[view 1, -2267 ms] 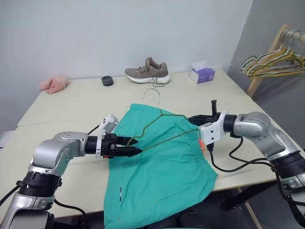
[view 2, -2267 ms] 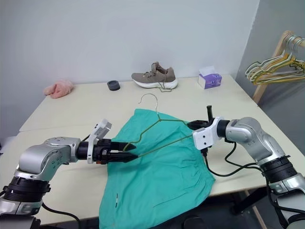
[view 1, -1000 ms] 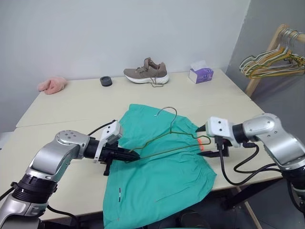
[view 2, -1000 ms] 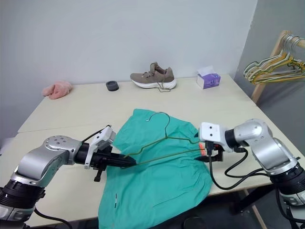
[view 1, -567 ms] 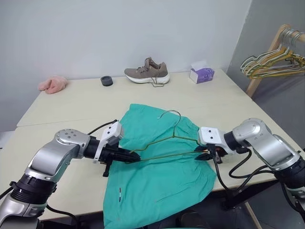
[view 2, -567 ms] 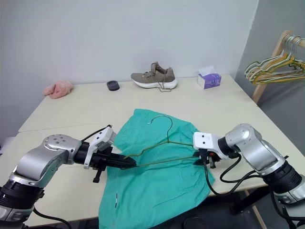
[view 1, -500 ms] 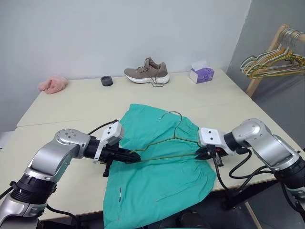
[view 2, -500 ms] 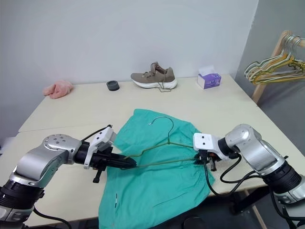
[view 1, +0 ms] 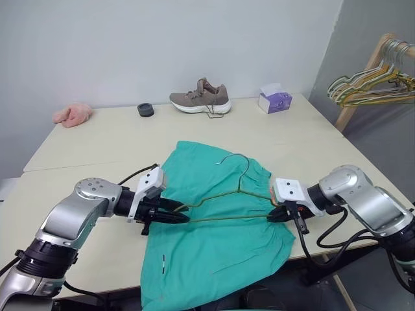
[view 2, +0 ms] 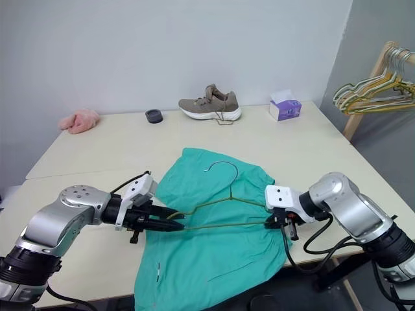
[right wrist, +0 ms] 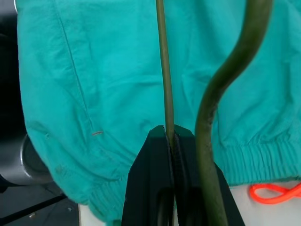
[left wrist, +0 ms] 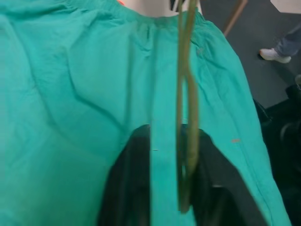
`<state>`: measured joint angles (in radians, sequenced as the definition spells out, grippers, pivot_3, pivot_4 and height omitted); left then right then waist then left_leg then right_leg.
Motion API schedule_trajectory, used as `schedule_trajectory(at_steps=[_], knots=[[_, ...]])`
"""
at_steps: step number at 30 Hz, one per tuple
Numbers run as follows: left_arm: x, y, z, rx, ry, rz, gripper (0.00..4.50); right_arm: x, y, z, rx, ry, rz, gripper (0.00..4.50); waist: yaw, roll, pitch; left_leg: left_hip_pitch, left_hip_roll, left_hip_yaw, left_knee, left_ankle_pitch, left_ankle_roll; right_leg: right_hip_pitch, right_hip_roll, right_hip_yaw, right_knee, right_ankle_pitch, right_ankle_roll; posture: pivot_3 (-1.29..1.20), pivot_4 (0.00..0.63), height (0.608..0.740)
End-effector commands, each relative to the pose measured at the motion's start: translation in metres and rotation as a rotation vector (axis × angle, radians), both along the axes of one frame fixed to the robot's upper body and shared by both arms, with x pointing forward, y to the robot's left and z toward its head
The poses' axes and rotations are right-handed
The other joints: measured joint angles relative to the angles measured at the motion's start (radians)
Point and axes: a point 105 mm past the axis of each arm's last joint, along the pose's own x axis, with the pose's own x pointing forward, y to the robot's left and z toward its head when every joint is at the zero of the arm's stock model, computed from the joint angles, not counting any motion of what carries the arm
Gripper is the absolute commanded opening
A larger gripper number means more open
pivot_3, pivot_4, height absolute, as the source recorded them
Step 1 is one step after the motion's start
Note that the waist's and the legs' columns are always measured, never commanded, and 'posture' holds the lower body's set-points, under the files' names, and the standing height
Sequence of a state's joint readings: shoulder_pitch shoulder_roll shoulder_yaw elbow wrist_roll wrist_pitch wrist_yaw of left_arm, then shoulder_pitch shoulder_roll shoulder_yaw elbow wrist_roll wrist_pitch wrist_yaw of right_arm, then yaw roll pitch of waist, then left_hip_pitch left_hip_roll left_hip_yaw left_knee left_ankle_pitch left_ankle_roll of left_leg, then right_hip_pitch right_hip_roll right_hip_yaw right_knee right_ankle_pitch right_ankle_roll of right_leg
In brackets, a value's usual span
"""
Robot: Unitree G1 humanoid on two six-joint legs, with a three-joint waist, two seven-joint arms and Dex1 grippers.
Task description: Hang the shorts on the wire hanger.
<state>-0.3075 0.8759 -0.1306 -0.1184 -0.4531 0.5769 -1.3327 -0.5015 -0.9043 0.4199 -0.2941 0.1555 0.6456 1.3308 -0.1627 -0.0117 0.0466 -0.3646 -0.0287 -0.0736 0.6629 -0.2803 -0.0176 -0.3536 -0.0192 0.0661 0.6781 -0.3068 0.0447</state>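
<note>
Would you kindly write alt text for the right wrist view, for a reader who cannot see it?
The right pincer is shut on the bottom bar of the wire hanger, whose notched shoulder curves past beside it. Behind lie the shorts, their gathered waistband near an orange loop on the table.

1. The shorts [view 1: 214, 243] are teal-green and spread flat across the near half of the table, one end hanging over the near edge
2. Their gathered waistband runs along the right side, an orange loop beside it
3. The wire hanger [view 1: 237, 193], thin and olive-green, sits over the shorts, its straight bar crossing them from left to right and its hook curling toward the far side
</note>
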Motion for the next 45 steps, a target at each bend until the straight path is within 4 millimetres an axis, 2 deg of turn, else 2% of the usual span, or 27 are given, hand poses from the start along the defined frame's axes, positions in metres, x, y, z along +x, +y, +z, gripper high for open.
schedule_trajectory(at_steps=[1,5,9,10,13,15,17,18,21,24,30,37,45], knots=[[0.015,0.006,0.011,-0.032,-0.073,0.081,2.53,-0.004,-0.002,0.012,0.043,-0.007,-0.012,0.0,0.0,0.0,0.0,0.0,0.0,0.0,0.0,0.0,0.0,0.0,0.0,0.0,0.0,0.0,0.0,-0.19,0.0,0.74],[0.02,0.014,0.017,-0.077,-0.062,0.14,2.53,-0.013,-0.007,0.01,0.078,0.032,-0.068,0.0,-0.001,0.0,0.0,0.0,0.0,-0.001,0.0,0.0,0.0,0.0,0.0,-0.001,0.0,0.0,0.0,-0.21,0.0,0.74],[0.027,0.025,0.022,-0.096,-0.069,0.209,2.53,-0.02,-0.023,0.004,0.086,0.069,-0.174,0.0,-0.001,0.0,0.0,-0.001,0.0,-0.001,0.0,0.0,0.0,0.0,0.0,-0.001,-0.001,0.0,0.0,-0.22,0.0,0.74],[0.035,0.03,0.024,-0.109,-0.086,0.265,2.53,-0.021,-0.029,0.004,0.095,0.079,-0.223,0.0,-0.001,0.0,0.0,-0.001,0.0,-0.001,0.0,0.0,0.0,0.0,0.0,-0.001,-0.001,0.0,0.001,-0.23,0.0,0.74],[0.046,0.037,0.026,-0.132,-0.096,0.331,3.05,-0.022,-0.046,0.003,0.117,0.094,-0.345,0.0,-0.001,-0.002,0.001,-0.001,0.0,-0.001,0.0,0.0,0.0,0.0,0.0,-0.001,-0.001,0.0,0.001,-0.24,0.0,0.74],[0.046,0.036,0.026,-0.13,-0.098,0.324,3.66,-0.025,-0.052,0.002,0.125,0.103,-0.397,0.0,-0.004,-0.001,0.001,0.0,0.0,-0.001,0.0,0.0,0.0,0.0,0.0,-0.001,-0.001,-0.001,0.001,-0.25,0.0,0.74],[0.047,0.033,0.022,-0.1,-0.146,0.301,4.33,-0.024,-0.073,-0.002,0.142,0.122,-0.539,0.0,-0.005,-0.002,0.0,0.0,0.0,0.0,0.0,0.0,0.0,0.0,0.0,-0.001,-0.001,-0.001,0.001,-0.26,0.0,0.74],[0.047,0.032,0.02,-0.086,-0.16,0.283,4.46,-0.025,-0.083,-0.004,0.149,0.129,-0.608,0.0,-0.004,-0.002,0.0,-0.001,0.0,0.0,0.0,0.0,0.0,0.001,0.0,-0.001,-0.001,-0.001,0.001,-0.27,0.0,0.74],[0.038,0.028,0.013,-0.041,-0.177,0.194,4.46,-0.028,-0.108,-0.01,0.181,0.154,-0.791,0.0,-0.005,-0.002,0.0,-0.001,0.0,0.0,0.0,-0.001,-0.001,0.001,0.0,0.0,-0.002,0.0,0.001,-0.28,0.0,0.74],[0.029,0.024,0.007,-0.007,-0.182,0.105,4.46,-0.035,-0.122,-0.016,0.199,0.191,-0.917,0.0,-0.01,-0.001,0.0,-0.001,0.0,0.001,0.0,-0.001,-0.001,0.001,0.0,0.0,-0.002,0.0,0.001,-0.29,0.0,0.74],[0.021,0.017,0.006,0.003,-0.16,0.009,4.46,-0.052,-0.127,-0.029,0.168,0.28,-0.99,0.0,-0.035,-0.001,0.0,0.0,0.0,0.002,0.0,-0.001,-0.001,0.001,0.0,0.001,-0.002,-0.001,0.001,-0.31,0.0,0.74],[0.029,0.018,0.01,0.002,-0.169,0.033,4.46,-0.06,-0.12,-0.041,0.147,0.376,-0.991,0.0,-0.056,-0.002,0.0,0.0,0.001,0.004,0.0,-0.001,-0.001,0.001,0.001,0.003,-0.002,-0.001,0.002,-0.3,0.0,0.74],[0.035,0.023,0.013,-0.007,-0.188,0.082,4.46,-0.057,-0.107,-0.031,0.157,0.377,-0.892,0.0,-0.061,-0.002,0.0,0.0,0.001,0.004,0.0,-0.001,-0.001,0.001,0.001,0.004,-0.002,-0.001,0.003,-0.3,0.0,0.74]])
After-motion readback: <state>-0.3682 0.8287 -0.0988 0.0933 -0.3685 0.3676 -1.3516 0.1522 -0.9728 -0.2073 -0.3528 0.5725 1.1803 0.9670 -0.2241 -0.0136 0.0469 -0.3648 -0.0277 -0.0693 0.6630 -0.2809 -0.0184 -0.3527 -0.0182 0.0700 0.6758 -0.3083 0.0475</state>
